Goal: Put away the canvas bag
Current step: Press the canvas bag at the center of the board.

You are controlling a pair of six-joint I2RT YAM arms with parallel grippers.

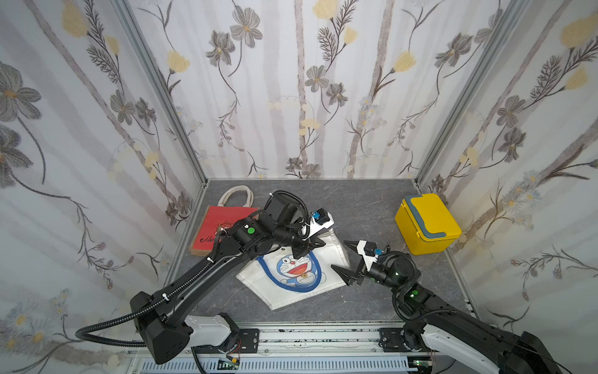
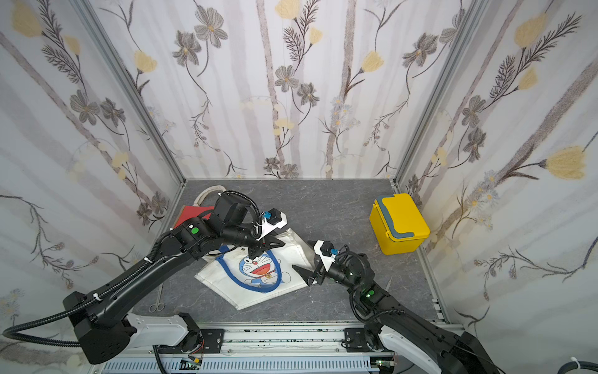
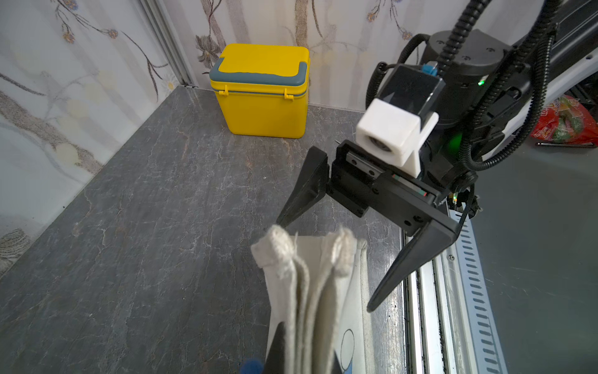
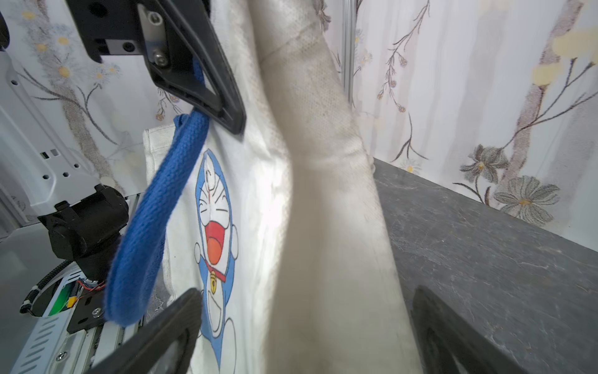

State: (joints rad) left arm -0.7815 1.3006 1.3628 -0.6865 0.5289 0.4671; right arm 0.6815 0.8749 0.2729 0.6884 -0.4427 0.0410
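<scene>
The white canvas bag point(image 1: 291, 281) point(image 2: 255, 281) with a blue cartoon cat print lies mid-table, one side lifted. My left gripper point(image 1: 301, 252) point(image 2: 259, 254) point(image 3: 305, 356) is shut on the bag's bunched upper edge point(image 3: 307, 291), seen in the right wrist view point(image 4: 226, 113) beside the blue handle point(image 4: 145, 226). My right gripper point(image 1: 339, 254) point(image 2: 301, 255) point(image 4: 307, 340) stands open at the bag's right side. A raised fold of cloth point(image 4: 323, 226) runs between its spread fingers without being pinched. In the left wrist view the right gripper point(image 3: 323, 265) straddles the fold's end.
A yellow box point(image 1: 427, 223) point(image 2: 399, 223) point(image 3: 262, 94) with a grey handle stands shut at the right wall. A red tote point(image 1: 223, 226) point(image 2: 191, 215) lies at the back left under the left arm. Metal scissors point(image 2: 158, 298) lie front left. The rail point(image 1: 323, 336) borders the front.
</scene>
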